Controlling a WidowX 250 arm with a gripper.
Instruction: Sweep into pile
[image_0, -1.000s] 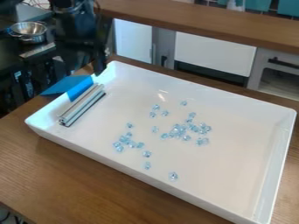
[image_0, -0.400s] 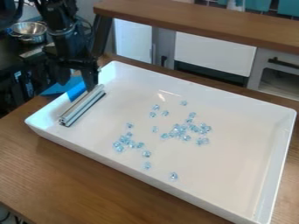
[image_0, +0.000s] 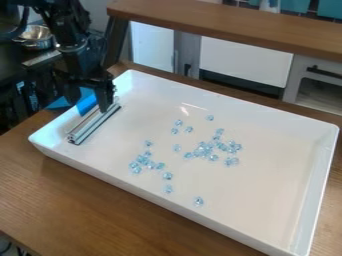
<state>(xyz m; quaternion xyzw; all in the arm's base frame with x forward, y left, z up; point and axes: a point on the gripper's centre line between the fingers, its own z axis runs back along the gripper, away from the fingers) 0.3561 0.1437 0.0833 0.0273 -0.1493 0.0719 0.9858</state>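
The black hand (image_0: 88, 106) partly hides the flat blue piece (image_0: 61, 103) and the silver-grey ribbed bar (image_0: 92, 126), which lies along the white tray's (image_0: 133, 189) left edge. Fingers spread; hand lower than before. Clear pale-blue beads (image_0: 204, 149) scattered mid-tray, unmoved.

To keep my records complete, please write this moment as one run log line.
Sweep into pile | gripper: jaws open, at silver bar | clear pieces: scattered, partly clustered | place: white tray | single pile: no

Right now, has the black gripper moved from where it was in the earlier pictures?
Yes, downward: the gripper now sits lower relative to the white tray, near its picture-left end.
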